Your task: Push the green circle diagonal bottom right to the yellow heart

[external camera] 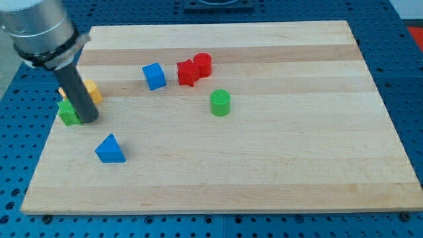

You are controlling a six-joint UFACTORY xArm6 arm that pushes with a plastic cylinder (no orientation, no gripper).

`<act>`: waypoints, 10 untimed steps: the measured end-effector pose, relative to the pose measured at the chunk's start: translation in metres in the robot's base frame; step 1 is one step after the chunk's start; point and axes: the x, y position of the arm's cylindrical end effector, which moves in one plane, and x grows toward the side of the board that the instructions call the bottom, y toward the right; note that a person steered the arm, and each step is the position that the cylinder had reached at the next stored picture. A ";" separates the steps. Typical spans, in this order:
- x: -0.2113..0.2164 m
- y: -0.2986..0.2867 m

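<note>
The green circle stands near the middle of the wooden board. A yellow block, its shape partly hidden by the rod, sits at the view's left, far from the green circle. My tip rests on the board just below the yellow block and right beside a green block of unclear shape. The tip is well to the left of the green circle.
A blue cube lies left of a red star-like block and a red cylinder at the upper middle. A blue triangle lies below my tip. The arm's grey body fills the top left corner.
</note>
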 end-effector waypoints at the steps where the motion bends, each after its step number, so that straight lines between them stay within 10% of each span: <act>1: 0.000 -0.006; 6: 0.012 0.300; 10: -0.025 0.193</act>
